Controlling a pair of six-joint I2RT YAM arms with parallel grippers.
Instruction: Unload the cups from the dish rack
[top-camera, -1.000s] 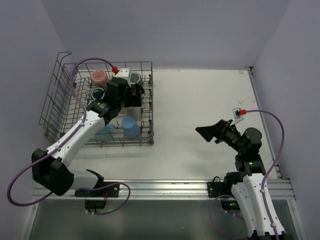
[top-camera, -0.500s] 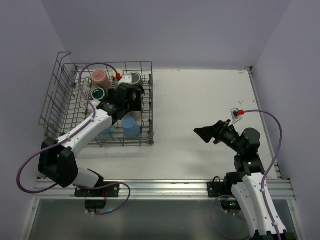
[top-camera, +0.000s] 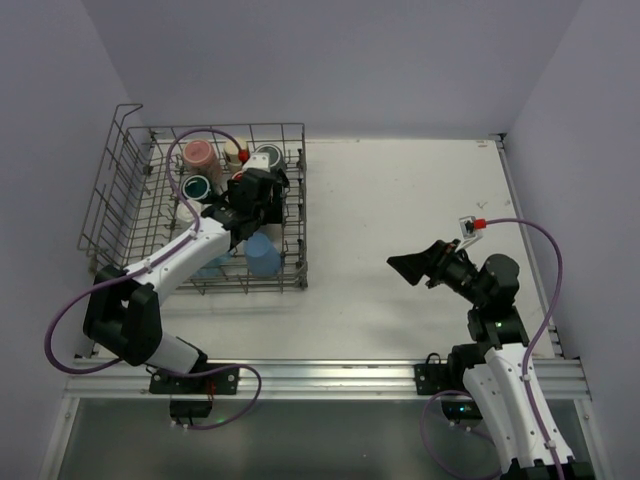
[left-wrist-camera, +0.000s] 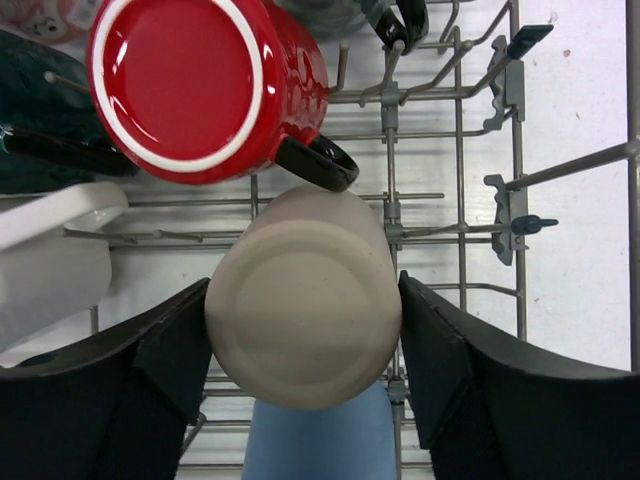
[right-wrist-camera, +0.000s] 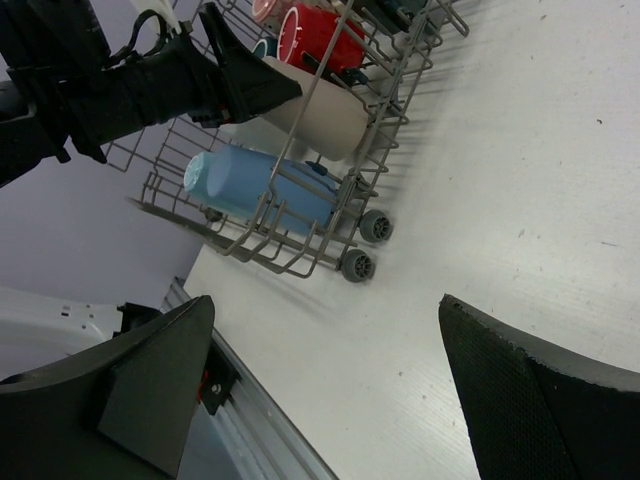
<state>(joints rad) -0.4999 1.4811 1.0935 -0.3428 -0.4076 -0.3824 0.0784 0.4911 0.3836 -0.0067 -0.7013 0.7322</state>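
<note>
Cream cup (left-wrist-camera: 300, 325), near the rack's (left-wrist-camera: 455, 180) table-side edge just beside the red cup (left-wrist-camera: 190, 85), is clamped by the left gripper (left-wrist-camera: 303, 300). The right gripper (right-wrist-camera: 322, 305) gapes wide over the table (right-wrist-camera: 500, 200).

Left arm reaching into dish rack (top-camera: 125, 180), left gripper (left-wrist-camera: 303, 335) clamped on cream cup (left-wrist-camera: 300, 285); right gripper (right-wrist-camera: 325, 300) spread wide, well right of it.

No text, label, brand or number can be read anywhere, neither on the cups (top-camera: 199, 153) nor the dish rack (top-camera: 110, 190).
</note>
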